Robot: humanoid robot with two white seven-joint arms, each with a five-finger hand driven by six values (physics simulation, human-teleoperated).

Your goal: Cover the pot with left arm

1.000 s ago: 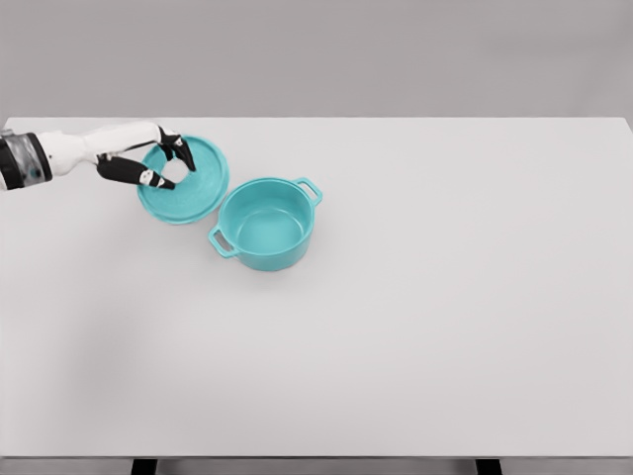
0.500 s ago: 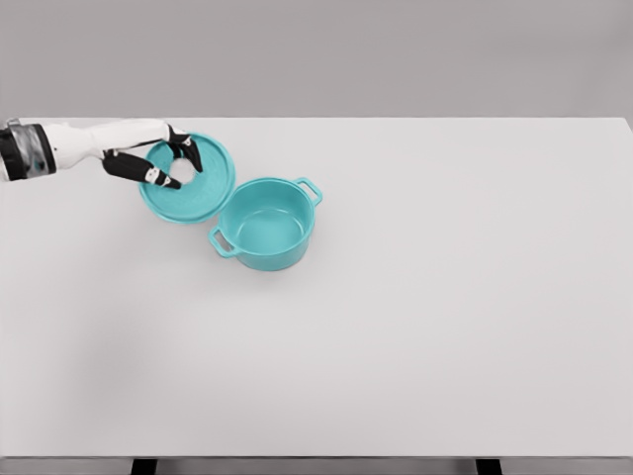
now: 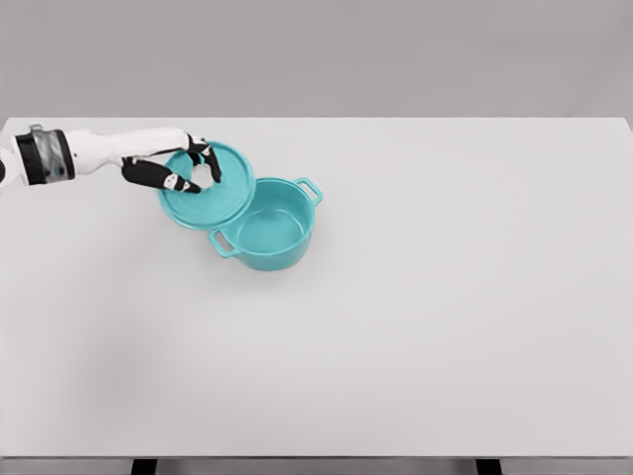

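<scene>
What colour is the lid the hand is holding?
Teal, matching the pot; the lid shows only in the head view.

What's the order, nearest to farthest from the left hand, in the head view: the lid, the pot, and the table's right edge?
1. Lid: held in the left hand, over the pot's left rim.
2. Pot: just right of the hand and below it in the picture, open.
3. Table's right edge: far across the picture.

No legible text, label, brand or number anywhere in view.

Teal pot (image 3: 269, 230) (lid (image 3: 216, 193) matches), white table (image 3: 415, 327).
</scene>
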